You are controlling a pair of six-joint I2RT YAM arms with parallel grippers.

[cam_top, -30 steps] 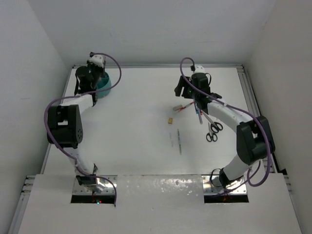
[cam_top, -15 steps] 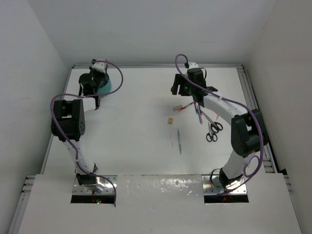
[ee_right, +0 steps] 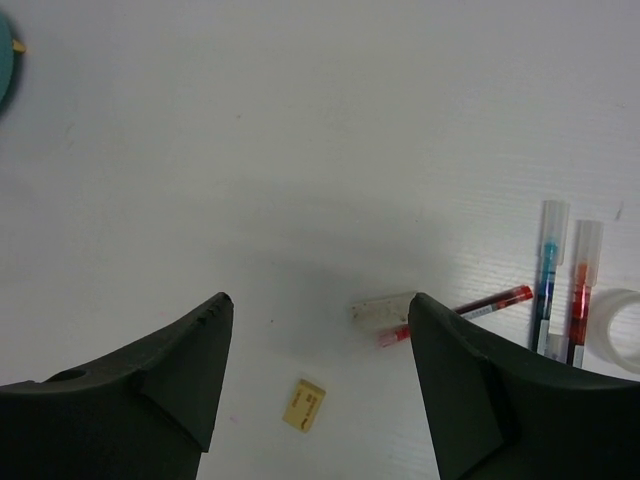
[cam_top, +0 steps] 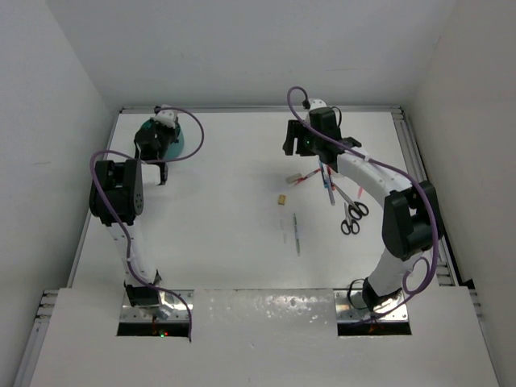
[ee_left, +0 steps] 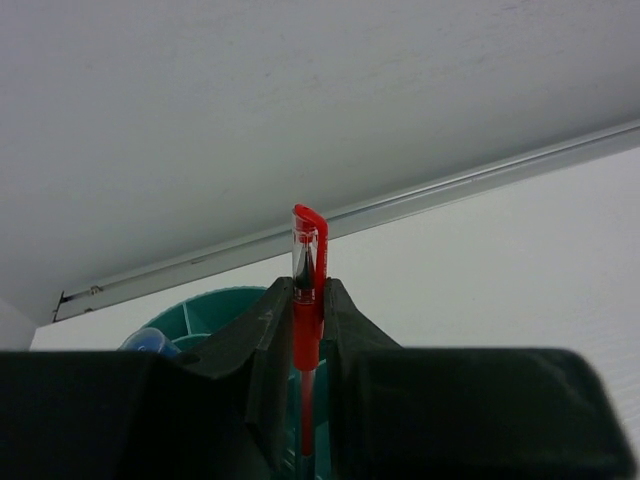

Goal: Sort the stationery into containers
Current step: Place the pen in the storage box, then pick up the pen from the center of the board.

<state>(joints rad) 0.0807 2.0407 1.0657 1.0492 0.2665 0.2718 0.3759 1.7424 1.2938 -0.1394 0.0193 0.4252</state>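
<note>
Glossy red plastic pen (ee_left: 307,322), smooth teal plastic tub (ee_left: 212,308); matt black left claw (ee_left: 307,289), matt white table (ee_right: 300,150)

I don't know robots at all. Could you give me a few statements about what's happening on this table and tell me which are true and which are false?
1. The left gripper is shut on a thin red pen. True.
2. The right gripper holds the small tan eraser block. False: its jaws stand open and empty, and the eraser lies on the white table.
3. The black-handled scissors lie on the table. True.
4. The round teal plastic tub stands beside the right arm. False: it sits at the far left corner, by the left gripper.
</note>
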